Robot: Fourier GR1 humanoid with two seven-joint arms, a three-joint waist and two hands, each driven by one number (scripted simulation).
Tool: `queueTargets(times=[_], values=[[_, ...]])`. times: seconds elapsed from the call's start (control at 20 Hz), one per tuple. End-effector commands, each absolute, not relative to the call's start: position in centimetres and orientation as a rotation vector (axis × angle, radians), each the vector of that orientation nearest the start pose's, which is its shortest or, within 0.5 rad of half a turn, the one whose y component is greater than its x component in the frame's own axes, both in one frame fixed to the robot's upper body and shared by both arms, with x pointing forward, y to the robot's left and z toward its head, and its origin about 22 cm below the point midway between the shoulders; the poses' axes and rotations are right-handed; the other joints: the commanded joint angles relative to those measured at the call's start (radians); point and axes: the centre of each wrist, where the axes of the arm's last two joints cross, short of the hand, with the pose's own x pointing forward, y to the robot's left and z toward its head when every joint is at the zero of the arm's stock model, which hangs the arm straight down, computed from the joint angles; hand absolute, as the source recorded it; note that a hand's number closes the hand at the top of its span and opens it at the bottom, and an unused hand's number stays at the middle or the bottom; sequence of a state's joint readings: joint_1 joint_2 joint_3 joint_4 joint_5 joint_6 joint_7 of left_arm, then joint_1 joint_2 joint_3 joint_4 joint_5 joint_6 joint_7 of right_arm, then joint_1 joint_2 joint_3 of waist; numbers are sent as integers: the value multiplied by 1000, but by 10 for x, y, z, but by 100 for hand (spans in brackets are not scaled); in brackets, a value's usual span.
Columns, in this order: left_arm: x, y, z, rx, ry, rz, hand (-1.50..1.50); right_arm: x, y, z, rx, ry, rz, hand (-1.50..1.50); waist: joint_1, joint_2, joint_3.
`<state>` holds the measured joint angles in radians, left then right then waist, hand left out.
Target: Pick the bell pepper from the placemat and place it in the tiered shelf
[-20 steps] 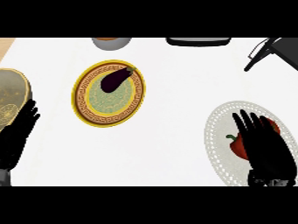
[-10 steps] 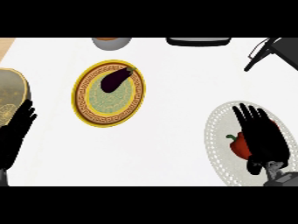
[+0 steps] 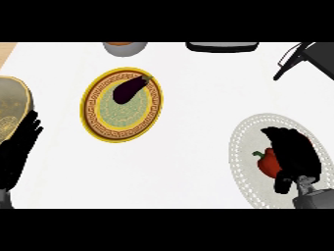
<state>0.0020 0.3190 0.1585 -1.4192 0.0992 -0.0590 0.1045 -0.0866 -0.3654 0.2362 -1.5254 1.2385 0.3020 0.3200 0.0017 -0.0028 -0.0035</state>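
Right hand low at the view's right, grey forearm entering from the lower edge, palm down over the white lacy placemat. Its fingers point up the view and lie across the right side of the red bell pepper; cannot tell whether they are curled round it or merely resting over it. Pepper sits on the placemat, green stem toward the left, its left half showing. Left hand at the view's left edge, fingers straight and apart, pointing up, against the edge of a round, dull gold plate that holds nothing I can make out. Mid-worktop: a yellow patterned plate with a dark purple eggplant lying on its upper part. At the top edge, a grey bowl, partly cut off, and a dark tray-like item. Black frame of the tiered shelf at upper right, well apart from the pepper.
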Motion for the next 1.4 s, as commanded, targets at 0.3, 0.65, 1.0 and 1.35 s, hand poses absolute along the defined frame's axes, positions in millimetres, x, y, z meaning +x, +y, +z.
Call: queueTargets(times=[0.3, 0.65, 1.0, 1.35], values=[[220, 354, 0, 263, -1339, -34, 0, 269, -264, 5, -1104, -868, 1456, 150, 3, 3, 4], [223, 364, -2, 266, -1333, -48, 0, 254, -263, 22, -1192, -985, 1430, 150, -2, 2, 3], [238, 344, -7, 237, -1332, -62, 0, 317, -244, 55, -1202, -836, 795, 150, 22, 11, 3], [234, 342, -4, 222, -1339, -59, 0, 378, -246, 140, -1308, -836, 466, 150, 24, 6, 4]])
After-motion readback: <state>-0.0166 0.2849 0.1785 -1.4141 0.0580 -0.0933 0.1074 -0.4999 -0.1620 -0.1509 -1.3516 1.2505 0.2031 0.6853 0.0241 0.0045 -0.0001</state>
